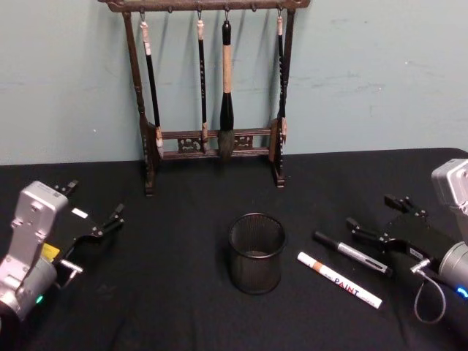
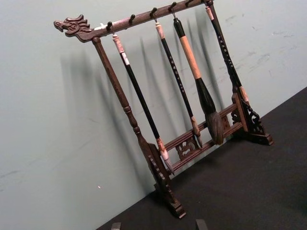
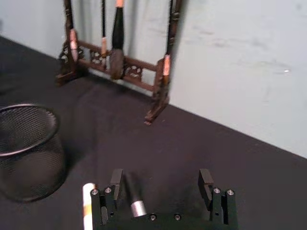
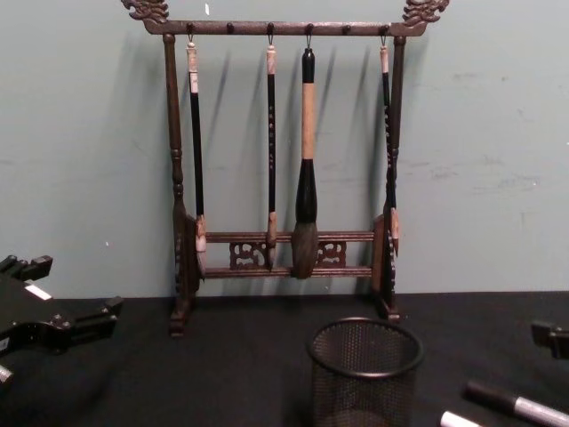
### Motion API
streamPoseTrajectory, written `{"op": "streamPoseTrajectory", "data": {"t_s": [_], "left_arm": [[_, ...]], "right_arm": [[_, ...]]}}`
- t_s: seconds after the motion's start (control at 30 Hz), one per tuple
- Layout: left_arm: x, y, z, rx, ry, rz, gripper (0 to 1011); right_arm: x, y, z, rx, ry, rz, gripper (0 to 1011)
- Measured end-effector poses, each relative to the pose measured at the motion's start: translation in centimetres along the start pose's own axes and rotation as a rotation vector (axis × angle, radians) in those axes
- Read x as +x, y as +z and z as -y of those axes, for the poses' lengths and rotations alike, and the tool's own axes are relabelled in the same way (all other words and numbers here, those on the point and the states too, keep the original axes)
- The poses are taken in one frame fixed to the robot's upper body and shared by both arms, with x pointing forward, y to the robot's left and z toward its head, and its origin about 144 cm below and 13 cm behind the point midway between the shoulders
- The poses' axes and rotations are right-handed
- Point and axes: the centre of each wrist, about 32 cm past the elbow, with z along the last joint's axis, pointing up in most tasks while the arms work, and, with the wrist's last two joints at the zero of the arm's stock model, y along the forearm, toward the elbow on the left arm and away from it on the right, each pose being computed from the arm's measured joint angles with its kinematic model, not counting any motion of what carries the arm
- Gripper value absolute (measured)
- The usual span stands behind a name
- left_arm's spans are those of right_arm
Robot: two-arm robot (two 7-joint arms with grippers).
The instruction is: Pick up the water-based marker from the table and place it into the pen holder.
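Observation:
The pen holder [image 1: 256, 252], a round black mesh cup, stands upright mid-table, also seen in the chest view [image 4: 364, 374] and the right wrist view [image 3: 29, 143]. Two markers lie just right of it: a black and silver marker [image 1: 351, 253] and a white marker [image 1: 338, 280] with an orange band, printed PAINT. I cannot tell which one is the water-based marker. My right gripper [image 1: 376, 216] is open, low over the table, just right of the black marker's end [image 3: 132, 189]. My left gripper [image 1: 93, 201] is open and empty at the far left.
A tall dark wooden brush rack [image 1: 212, 139] with several hanging brushes stands at the table's back against the pale wall, behind the holder. Black cloth covers the table [image 1: 183, 307]. Open cloth lies between the left gripper and the holder.

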Motion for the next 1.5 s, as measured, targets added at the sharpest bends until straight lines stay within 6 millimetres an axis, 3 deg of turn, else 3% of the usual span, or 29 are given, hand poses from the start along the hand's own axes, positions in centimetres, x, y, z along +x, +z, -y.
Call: {"op": "streamPoseTrajectory", "data": {"t_s": [0.43,0.83,1.03,1.5], "left_arm": [[0.0,0.0,0.0,0.000,0.000,0.000,1008],[0.0,0.0,0.0,0.000,0.000,0.000,1008],[0.0,0.0,0.0,0.000,0.000,0.000,1006],[0.0,0.0,0.0,0.000,0.000,0.000,1008]], "right_arm": [[1.2,2.8,0.2,-0.159,0.244,0.042,1002],[0.3,2.8,-0.8,-0.239,0.315,0.066,1002],[-0.3,2.4,-2.4,-0.290,0.367,0.115,1002],[-0.2,2.0,-4.2,-0.314,0.388,0.123,1002]]}}
